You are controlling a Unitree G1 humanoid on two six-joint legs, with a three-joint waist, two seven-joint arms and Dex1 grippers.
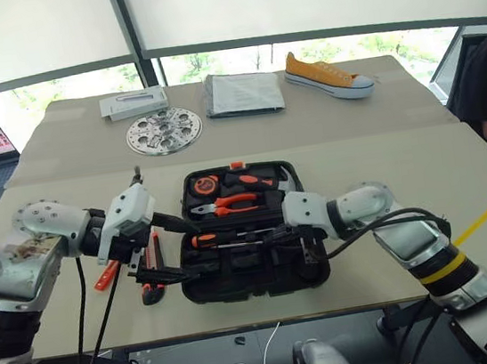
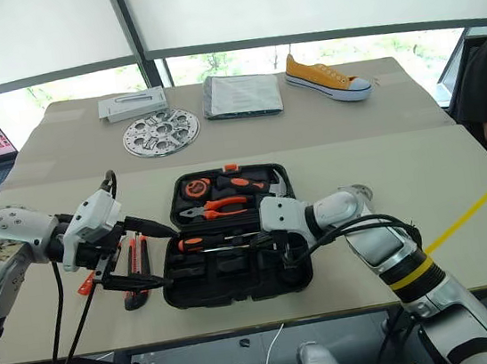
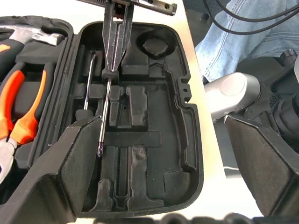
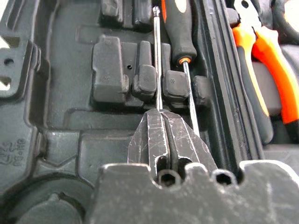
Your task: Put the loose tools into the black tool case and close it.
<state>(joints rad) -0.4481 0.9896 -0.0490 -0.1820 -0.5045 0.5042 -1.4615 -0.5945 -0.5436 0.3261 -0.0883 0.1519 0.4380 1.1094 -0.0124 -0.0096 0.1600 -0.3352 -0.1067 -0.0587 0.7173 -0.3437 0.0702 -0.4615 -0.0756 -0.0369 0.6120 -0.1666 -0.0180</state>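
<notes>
the black tool case (image 1: 255, 270) lies open on the table (image 1: 404, 170), near the front edge. its far half holds orange-handled pliers (image 1: 229, 205), a tape measure (image 1: 201, 187) and a hammer (image 1: 257, 180). the right gripper (image 4: 163, 116) reaches in over the near half from the right, its fingers pressed together on the thin metal shaft of a screwdriver (image 4: 157, 65); the shaft runs straight out from the fingertips across the moulded slots. just beside that shaft lies a second black-and-orange-handled screwdriver (image 4: 180, 32), seated in its slot toward the hinge. the left gripper (image 1: 167, 250) hovers at the left end of the case, its two fingers (image 3: 79, 158) spread wide with nothing between them, pointing toward the right gripper. on the table under and just behind the left gripper lie an orange-black utility knife (image 2: 135, 270) and a slim all-orange screwdriver (image 1: 107, 275), both outside the case. well beyond both grippers, at the far side of the table, lie a grey flat box (image 1: 132, 102), a perforated metal disc (image 1: 163, 131), a stack of papers (image 1: 243, 92) and a yellow shoe (image 1: 328, 76).
</notes>
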